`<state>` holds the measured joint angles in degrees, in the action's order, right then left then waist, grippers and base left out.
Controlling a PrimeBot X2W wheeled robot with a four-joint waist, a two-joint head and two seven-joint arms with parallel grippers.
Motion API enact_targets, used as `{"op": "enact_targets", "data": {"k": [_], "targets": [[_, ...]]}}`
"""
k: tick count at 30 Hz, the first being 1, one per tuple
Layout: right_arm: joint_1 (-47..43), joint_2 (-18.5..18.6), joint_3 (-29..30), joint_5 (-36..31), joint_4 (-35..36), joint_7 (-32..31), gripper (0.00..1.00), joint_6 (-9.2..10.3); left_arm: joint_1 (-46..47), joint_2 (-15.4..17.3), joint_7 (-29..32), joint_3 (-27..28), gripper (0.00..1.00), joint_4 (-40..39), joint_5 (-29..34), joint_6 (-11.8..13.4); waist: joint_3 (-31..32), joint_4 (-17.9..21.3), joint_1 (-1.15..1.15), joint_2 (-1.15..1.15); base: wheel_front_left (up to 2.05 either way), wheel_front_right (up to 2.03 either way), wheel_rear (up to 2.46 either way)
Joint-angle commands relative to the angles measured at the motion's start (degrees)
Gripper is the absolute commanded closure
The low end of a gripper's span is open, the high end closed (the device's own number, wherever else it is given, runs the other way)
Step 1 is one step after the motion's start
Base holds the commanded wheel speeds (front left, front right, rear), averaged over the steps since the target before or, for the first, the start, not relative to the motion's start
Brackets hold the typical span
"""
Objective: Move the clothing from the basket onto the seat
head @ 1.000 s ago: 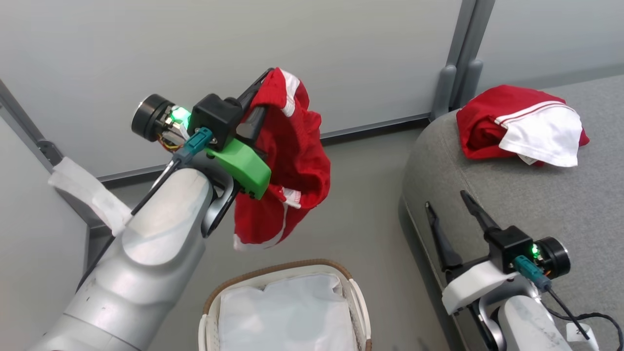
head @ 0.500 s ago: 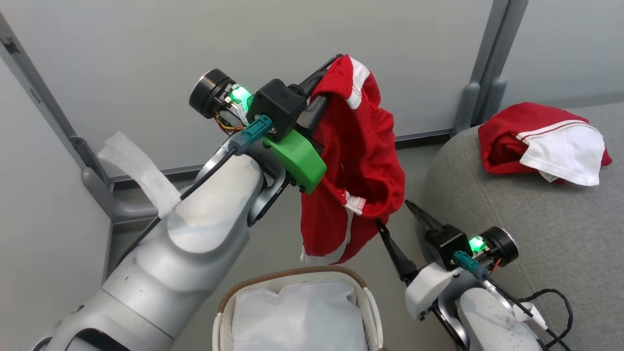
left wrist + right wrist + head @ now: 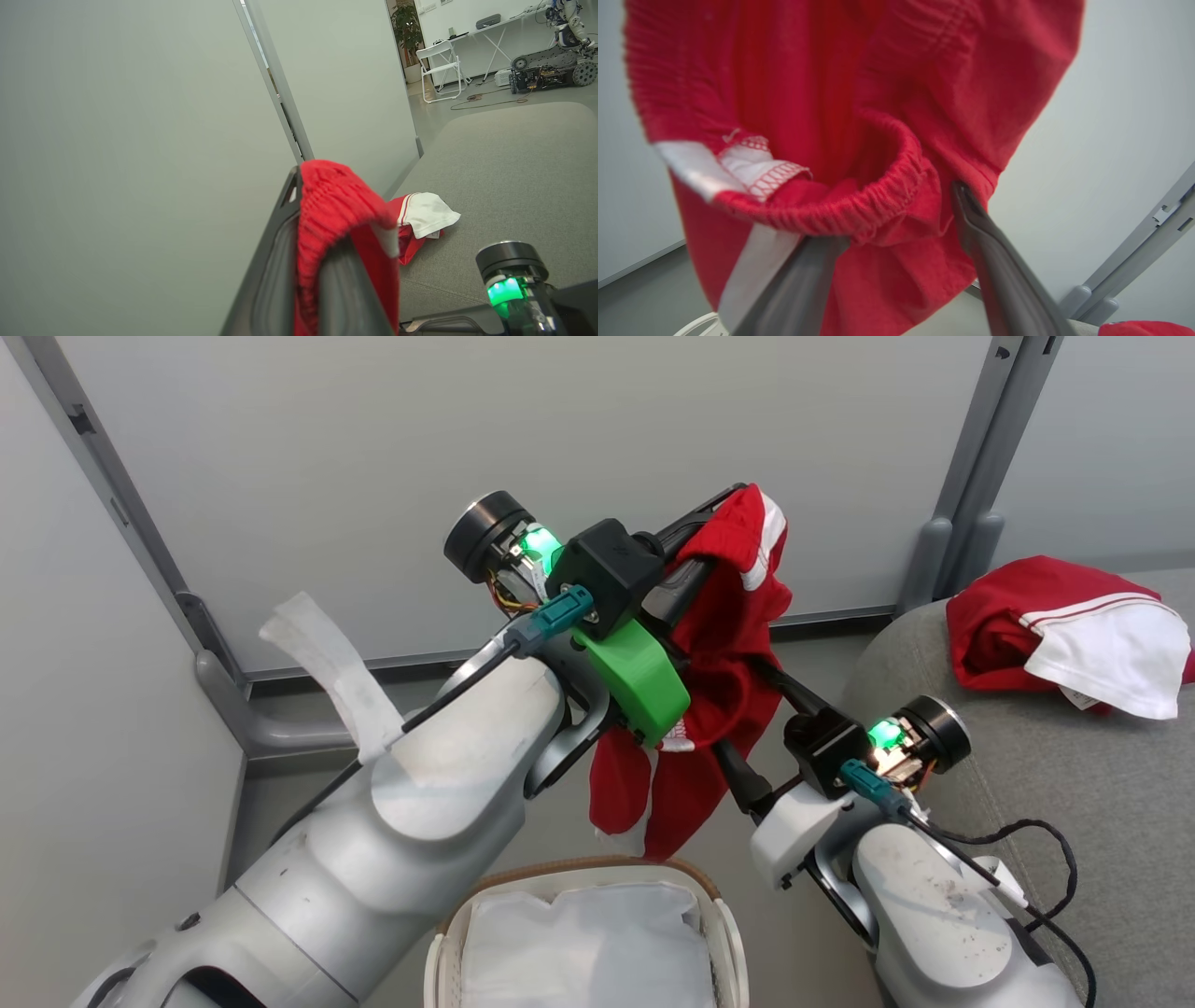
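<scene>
The left hand [image 3: 724, 518] pinches the red shorts [image 3: 719, 644] by the waistband, and they hang above the basket [image 3: 560, 877]. The right hand [image 3: 892, 214], fingers spread, straddles a fold of them. Further right, the jersey [image 3: 1102, 644] lies crumpled on the seat [image 3: 1074, 784].

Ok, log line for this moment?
left gripper: shut on shorts, hanging clear of basket | right gripper: open, straddling shorts | jersey: on seat

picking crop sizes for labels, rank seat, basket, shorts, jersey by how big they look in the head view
1. seat
2. basket, though cut off by the frame edge
3. shorts and jersey look about alike; the shorts hang nearer the camera, partly hidden
</scene>
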<state>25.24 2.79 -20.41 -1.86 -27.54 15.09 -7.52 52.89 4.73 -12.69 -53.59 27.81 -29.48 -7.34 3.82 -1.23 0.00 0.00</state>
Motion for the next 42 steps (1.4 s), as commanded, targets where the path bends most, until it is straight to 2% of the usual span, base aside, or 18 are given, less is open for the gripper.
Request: {"op": "enact_targets", "data": {"k": [1,2,4,7,8,9,15,20,22,23,25,26,33,42], "targets": [[0.86,0.21,-0.87,0.64,-0.78,0.11,0.00,0.06,0.81,0.27,-0.34,-0.28,1.00,-0.19,-0.78,-0.23,0.09,-0.13,0.00,0.00,0.00,0.00,0.00],[1.31,0.21,-1.47,0.98,-1.37,0.12,0.57,0.07,0.83,0.38,-0.46,-0.58,1.00,-0.13,-1.00,-0.23,0.11,-0.19,0.00,0.00,0.00,0.00,0.00],[1.89,0.20,-2.47,1.84,-2.71,0.11,0.67,0.06,0.91,0.50,-0.57,-0.98,1.00,-0.03,-1.44,-0.23,0.08,-0.30,0.00,0.00,0.00,0.00,0.00],[3.20,0.20,-4.17,2.98,-5.00,0.11,0.86,0.06,1.13,0.54,-0.74,-1.32,1.00,-0.08,-2.23,-0.24,-0.12,-0.49,0.00,0.00,0.00,0.00,0.00],[3.68,0.20,-4.84,3.53,-5.71,0.12,0.96,0.06,1.25,0.56,-0.87,-1.35,1.00,-0.11,-2.54,-0.24,-0.20,-0.53,0.00,0.00,0.00,0.00,0.00],[4.04,0.20,-5.27,3.89,-6.15,0.12,1.00,0.06,1.33,0.58,-0.95,-1.41,1.00,-0.14,-2.80,-0.24,-0.26,-0.57,0.00,0.00,0.00,0.00,0.00],[4.22,0.22,-4.89,5.17,-6.39,0.11,1.00,0.06,0.35,1.42,-1.42,-0.62,1.00,0.50,-4.43,-0.24,-0.71,-0.50,0.00,0.00,0.00,0.00,0.00],[2.67,0.21,-1.81,5.93,-5.20,0.11,1.00,0.06,-3.22,2.82,-2.08,1.46,0.98,2.38,-6.09,0.69,-0.93,0.35,0.00,0.00,0.00,0.00,0.00],[2.29,0.20,-0.63,5.43,-4.86,0.12,1.00,0.06,-4.73,3.28,-2.18,2.29,0.62,3.06,-6.64,0.96,-1.00,0.63,0.00,0.00,0.00,0.00,0.00],[2.17,0.20,0.17,4.99,-4.64,0.11,1.00,0.06,-5.92,3.52,-2.32,2.80,0.51,3.44,-7.11,1.22,-1.08,0.83,0.00,0.00,0.00,0.00,0.00],[2.09,0.23,1.92,4.08,-4.23,0.12,1.00,0.06,-8.09,3.78,-2.51,3.57,0.03,4.00,-7.56,1.45,-1.23,1.12,0.00,0.00,0.00,0.00,0.00],[2.10,0.22,2.72,3.73,-4.01,0.12,1.00,0.06,-9.09,3.86,-2.56,3.98,0.00,4.27,-7.68,1.58,-1.30,1.24,0.00,0.00,0.00,0.00,0.00],[1.93,0.20,11.06,-0.87,-2.93,0.12,1.00,0.07,-20.48,2.38,-2.51,9.52,0.00,3.16,-9.12,1.26,-2.11,2.00,0.00,0.00,0.00,0.00,0.00],[0.81,0.20,15.94,-4.42,-3.42,0.12,1.00,0.06,-29.47,0.95,-2.53,10.30,0.00,4.77,-6.49,0.50,-2.71,2.59,0.00,0.00,0.00,0.00,0.00]]}}
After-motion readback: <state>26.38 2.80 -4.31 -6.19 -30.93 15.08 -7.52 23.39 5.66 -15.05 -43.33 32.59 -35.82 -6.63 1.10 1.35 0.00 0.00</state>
